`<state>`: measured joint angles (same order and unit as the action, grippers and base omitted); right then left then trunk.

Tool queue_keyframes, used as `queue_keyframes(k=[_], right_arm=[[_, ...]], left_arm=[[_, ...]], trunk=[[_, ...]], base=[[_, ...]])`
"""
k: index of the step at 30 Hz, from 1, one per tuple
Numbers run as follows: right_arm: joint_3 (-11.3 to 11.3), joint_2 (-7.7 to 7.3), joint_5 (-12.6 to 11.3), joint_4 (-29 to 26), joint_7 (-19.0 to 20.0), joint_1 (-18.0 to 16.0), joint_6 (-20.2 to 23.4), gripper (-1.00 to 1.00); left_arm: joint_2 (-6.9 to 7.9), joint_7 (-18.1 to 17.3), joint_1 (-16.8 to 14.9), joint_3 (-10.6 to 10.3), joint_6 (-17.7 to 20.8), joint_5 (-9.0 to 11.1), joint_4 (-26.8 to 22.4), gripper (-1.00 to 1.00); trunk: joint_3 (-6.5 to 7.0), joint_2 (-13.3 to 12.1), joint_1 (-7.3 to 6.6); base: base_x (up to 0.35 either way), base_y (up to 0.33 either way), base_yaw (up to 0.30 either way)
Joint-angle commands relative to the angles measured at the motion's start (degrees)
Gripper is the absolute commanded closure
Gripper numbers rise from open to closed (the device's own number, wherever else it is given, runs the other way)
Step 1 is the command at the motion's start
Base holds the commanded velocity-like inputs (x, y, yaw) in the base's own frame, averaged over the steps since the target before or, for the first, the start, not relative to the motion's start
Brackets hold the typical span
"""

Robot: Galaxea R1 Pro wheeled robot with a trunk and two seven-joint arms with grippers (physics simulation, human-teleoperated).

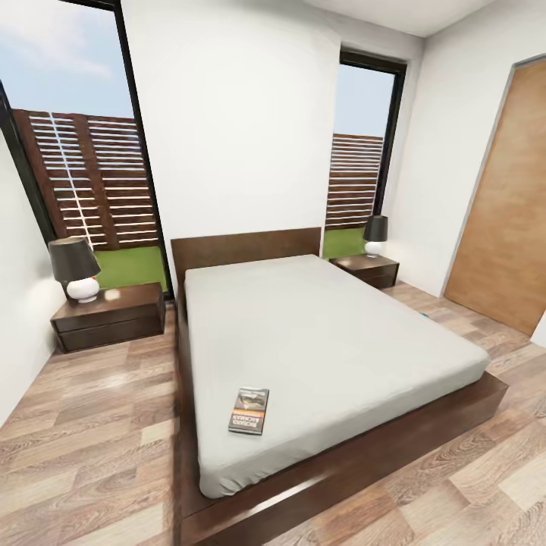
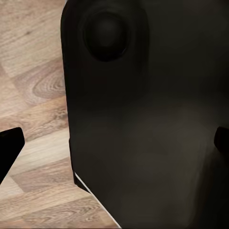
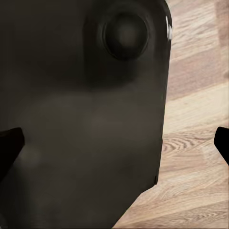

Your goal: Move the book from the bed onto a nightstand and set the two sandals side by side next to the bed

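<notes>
Both grippers, left (image 2: 114, 143) and right (image 3: 114, 143), point downward, apparently open

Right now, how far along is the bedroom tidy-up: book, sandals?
Nothing looks done yet. The book lies on the bed, near its foot on the left side. Neither the left nightstand nor the right nightstand holds anything besides its lamp. Nothing is in hand: both wrist views show open jaws over floor. A small blue speck right of the bed may be a sandal, too small to tell. Left: everything.
</notes>
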<state>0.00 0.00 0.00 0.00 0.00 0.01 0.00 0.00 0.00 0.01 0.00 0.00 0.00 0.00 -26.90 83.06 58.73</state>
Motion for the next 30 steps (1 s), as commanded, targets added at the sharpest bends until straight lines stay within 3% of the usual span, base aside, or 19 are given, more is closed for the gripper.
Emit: queue_keyframes(k=[1,12,30], right_arm=[[-0.33,0.33,-0.06,-0.33,-0.33,-0.34,-0.01,-1.00],[-0.28,0.42,-0.07,-0.75,-0.90,-0.34,-0.03,-1.00],[-0.28,0.42,-0.07,-0.75,-0.90,-0.34,-0.03,-1.00]], left_arm=[[0.33,-0.33,-0.34,-0.18,-0.33,0.06,-0.09,-1.00],[0.66,-2.02,-0.41,-0.11,-3.85,0.01,-0.09,-1.00],[0.66,-2.02,-0.41,-0.11,-3.85,0.01,-0.09,-1.00]], trunk=[[-0.03,0.02,0.00],[-0.03,0.02,0.00],[-0.03,0.02,0.00]], base=[[0.000,0.000,0.000],[0.000,0.000,0.000],[0.000,0.000,0.000]])
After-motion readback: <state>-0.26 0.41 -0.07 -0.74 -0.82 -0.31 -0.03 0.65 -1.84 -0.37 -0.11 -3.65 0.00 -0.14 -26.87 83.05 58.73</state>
